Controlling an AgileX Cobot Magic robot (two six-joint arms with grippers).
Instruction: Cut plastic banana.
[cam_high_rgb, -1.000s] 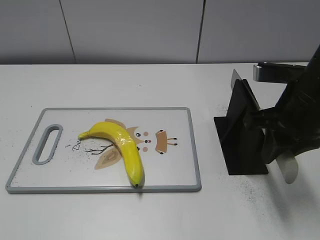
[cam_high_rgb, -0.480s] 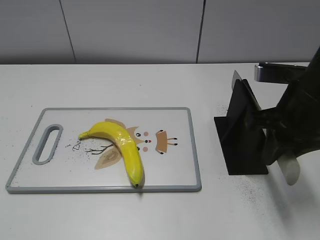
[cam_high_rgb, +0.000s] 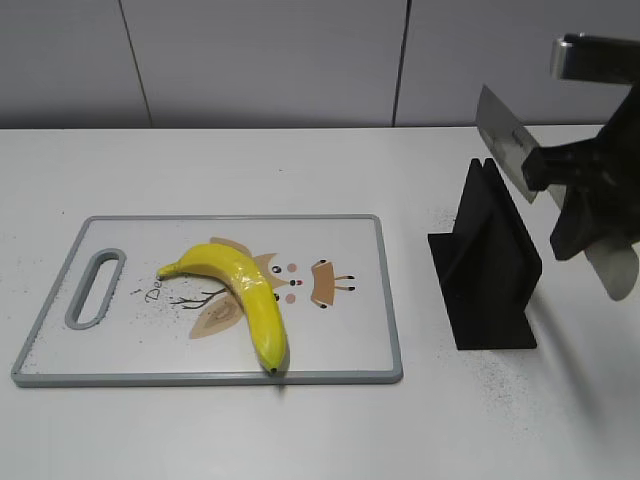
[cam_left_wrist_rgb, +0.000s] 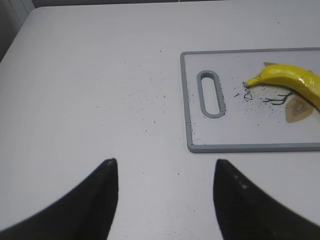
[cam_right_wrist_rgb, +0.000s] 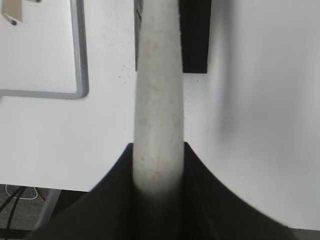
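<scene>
The yellow plastic banana (cam_high_rgb: 245, 295) lies curved on the white cutting board (cam_high_rgb: 392, 300), stem to the left. It also shows in the left wrist view (cam_left_wrist_rgb: 290, 80). My right gripper (cam_high_rgb: 585, 215) is shut on the pale handle (cam_right_wrist_rgb: 157, 100) of a knife and holds it in the air above the black knife stand (cam_high_rgb: 490, 265). The blade (cam_high_rgb: 505, 140) points up and to the left, clear of the stand. My left gripper (cam_left_wrist_rgb: 165, 165) is open and empty over bare table, left of the board's handle slot (cam_left_wrist_rgb: 210, 94). It is out of the exterior view.
The black knife stand is on the table right of the board, seen below the knife in the right wrist view (cam_right_wrist_rgb: 195, 35). The board's corner (cam_right_wrist_rgb: 45, 50) lies left of it. A grey wall runs behind the table.
My right gripper has lifted the knife up out of the black stand; the blade now hangs above the stand's top. The banana and board have not moved.
</scene>
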